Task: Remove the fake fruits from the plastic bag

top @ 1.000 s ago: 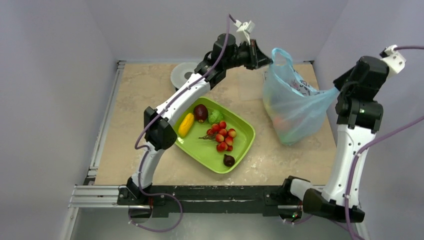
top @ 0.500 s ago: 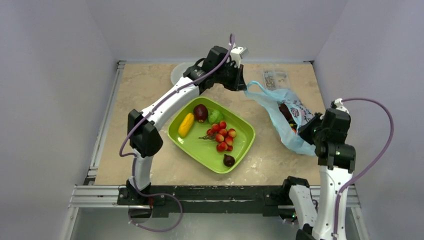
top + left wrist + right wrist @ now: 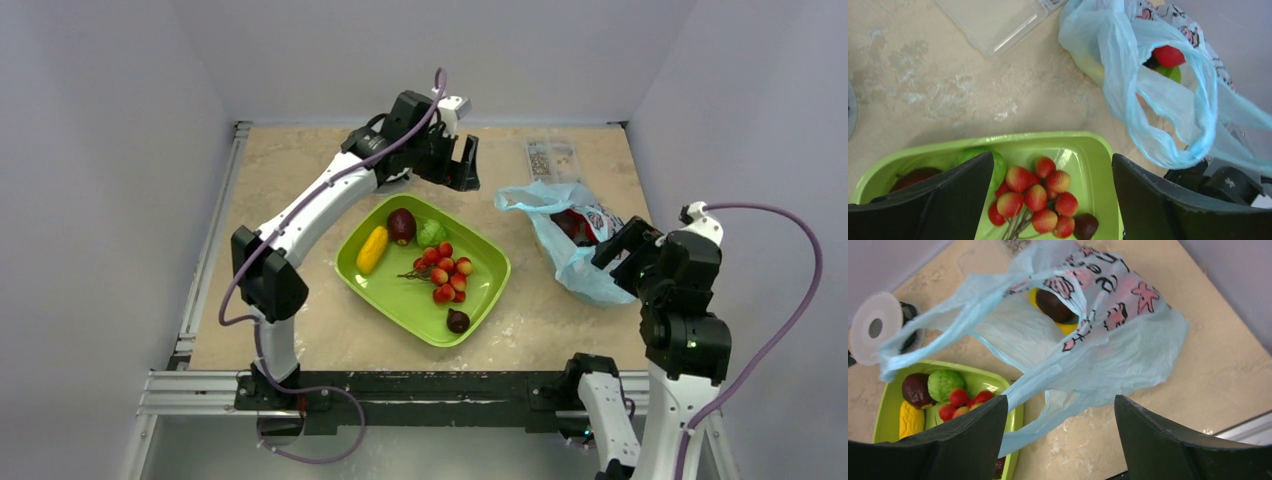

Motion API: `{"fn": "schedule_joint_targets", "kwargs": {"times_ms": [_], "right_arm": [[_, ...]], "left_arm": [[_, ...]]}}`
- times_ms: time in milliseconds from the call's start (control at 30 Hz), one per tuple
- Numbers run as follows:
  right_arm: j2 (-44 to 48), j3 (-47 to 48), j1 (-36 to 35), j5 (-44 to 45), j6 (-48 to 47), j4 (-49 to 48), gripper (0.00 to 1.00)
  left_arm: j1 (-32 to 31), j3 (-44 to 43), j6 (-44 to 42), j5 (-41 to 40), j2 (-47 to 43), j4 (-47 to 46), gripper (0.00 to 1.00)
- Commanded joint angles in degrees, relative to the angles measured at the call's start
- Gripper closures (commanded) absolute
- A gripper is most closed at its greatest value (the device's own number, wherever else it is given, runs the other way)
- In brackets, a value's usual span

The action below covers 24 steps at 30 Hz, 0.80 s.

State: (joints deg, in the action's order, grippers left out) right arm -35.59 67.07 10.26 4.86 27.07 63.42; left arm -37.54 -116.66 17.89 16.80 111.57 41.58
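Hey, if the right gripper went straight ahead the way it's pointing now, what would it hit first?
Most likely the thin light-blue translucent plastic bag: its loose edge lies just ahead of the open right gripper. Depth is unclear.

No legible words, numbers or brand marks in any view. The plastic bag (image 3: 1133, 345) carries a print (image 3: 1098, 284) of pink starfish-like shapes and dark looping marks. The marks may be letters, but they are too crumpled and broken up to read.
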Motion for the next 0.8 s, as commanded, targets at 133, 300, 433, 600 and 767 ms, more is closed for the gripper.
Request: {"fn": "schedule_joint_targets", "kwargs": {"times_ms": [133,300,433,600,767], "right_arm": [[-11.3,15.3,-5.8,-2.7,-9.9,-2.3,0.13],[-18.7,14.0,-5.9,-6.3,-7.4,-7.6,0.32],[-23.2,13.5,-5.9,1.3,-9.3,-10.3,0.36],[-23.1,10.2,-5.9,6.2,-6.1,-9.4,0.29],[-17.3,5.4,-5.9,12.3,-2.6,-8.1,0.12]], "left_arm": [[-0.1,25.6,13.7,3.6,-22.6,-12.4,0.11],[-4.8,45.2,31.2,6.7,-29.2,-38.1,0.2],[-12.4,45.9,30.9,0.1,-27.3,-45.1,0.14],[-24.3,36.8,4.7,-20.4,-21.8,-34.4,0.04],[-34.7,30.3,-24.7,-43.6,-13.3,-34.5,0.0]]}}
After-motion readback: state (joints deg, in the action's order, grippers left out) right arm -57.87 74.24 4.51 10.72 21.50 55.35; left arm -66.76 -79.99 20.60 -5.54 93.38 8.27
